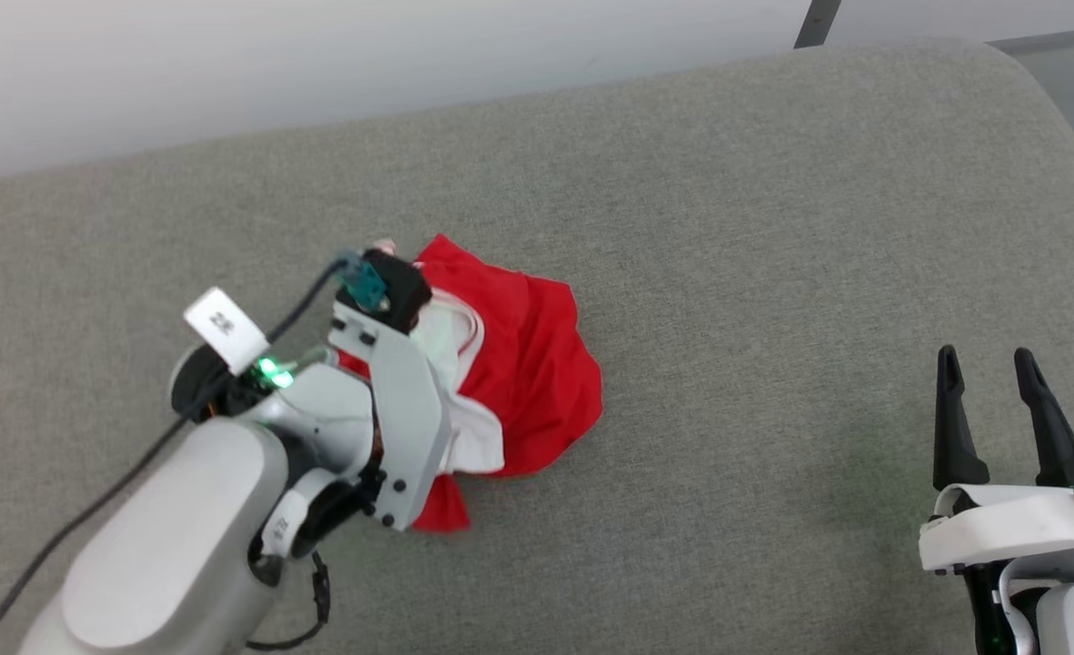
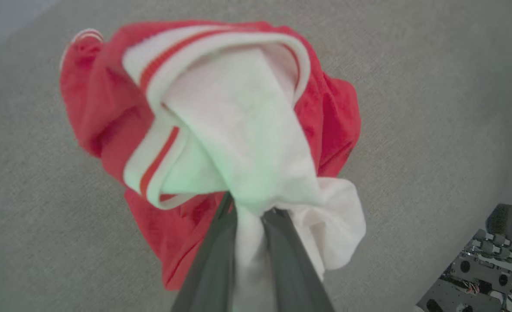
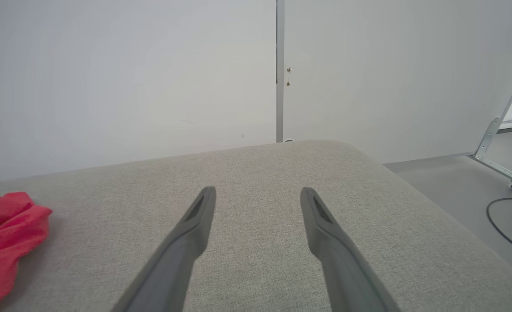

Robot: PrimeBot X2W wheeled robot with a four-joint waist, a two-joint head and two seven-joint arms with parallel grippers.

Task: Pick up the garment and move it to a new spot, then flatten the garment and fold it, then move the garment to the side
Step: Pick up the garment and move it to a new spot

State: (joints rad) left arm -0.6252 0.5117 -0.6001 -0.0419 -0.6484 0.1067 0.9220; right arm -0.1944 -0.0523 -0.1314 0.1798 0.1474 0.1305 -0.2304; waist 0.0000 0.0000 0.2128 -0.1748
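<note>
The garment (image 1: 537,364) lies bunched on the grey cushioned surface (image 1: 773,227), red cloth with a white sleeve and red-white striped trim showing. In the left wrist view my left gripper (image 2: 247,207) is shut on a white fold of the garment (image 2: 238,121), which hangs crumpled in front of the fingers (image 2: 214,260). From the head view the left wrist (image 1: 391,382) covers the garment's left side and hides the fingers. My right gripper (image 1: 985,355) stands open at the lower right, well apart from the cloth. Its fingers (image 3: 186,242) hold nothing, and a red edge of the garment (image 3: 4,229) shows at far left.
The cushioned surface ends at a white wall (image 1: 318,64) behind and rounds off at the right (image 3: 412,203). Beyond that edge are the floor, a black cable (image 3: 503,225) and a metal frame on castors (image 3: 498,164). Part of my base (image 2: 481,268) shows low in the left wrist view.
</note>
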